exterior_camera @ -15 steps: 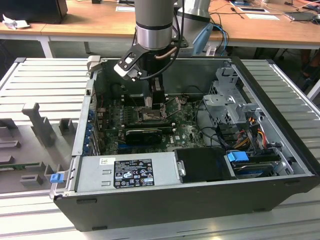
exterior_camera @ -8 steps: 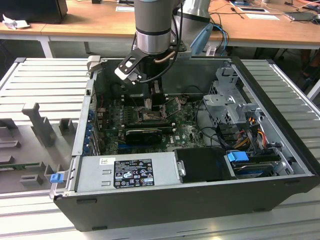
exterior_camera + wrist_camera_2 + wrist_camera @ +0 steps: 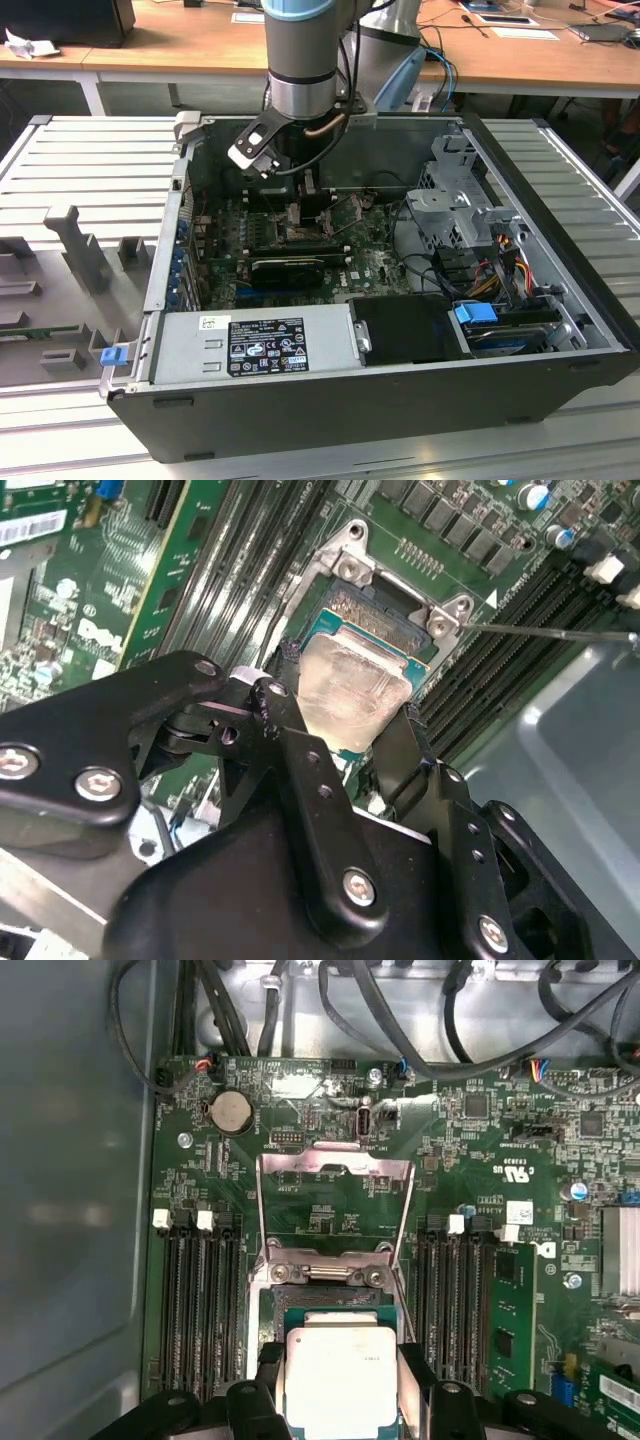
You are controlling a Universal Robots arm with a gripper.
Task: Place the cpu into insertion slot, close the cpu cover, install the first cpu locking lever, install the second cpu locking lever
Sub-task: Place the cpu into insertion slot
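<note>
Grey slatted bench (image 3: 90, 160) carried an open computer case (image 3: 400, 400); wooden desks (image 3: 180, 40) ran behind it.

Pincer (image 3: 340, 1392) was clamped on the chip (image 3: 340, 1365), one finger against each of two opposite edges, silver face toward the first wrist camera; chip hung above the socket (image 3: 372, 610), offset so that part of the socket showed past its edge; it had not bottomed out.

Cover frame (image 3: 335, 1163) stood open, hinged up and away from the socket, green board showing through its cut-out; a thin metal rod (image 3: 550, 632) ran out past a socket corner, judged to be one locking lever, not engaged.

Step in hand, as judged: seating the chip. To do it well: keep it level; match its corners to the socket rim; bring it straight down with no sideways slide, since the contacts underneath would likely bend; release only once it lies flat all round.

Outward: rows of black memory slots (image 3: 200, 1310) flanked the socket on both sides; coin battery (image 3: 230, 1112) and dark cables lay beyond the cover frame; arm (image 3: 300, 60) reached down into the case; a grey power supply box (image 3: 260, 345) lay along the case's near wall.
</note>
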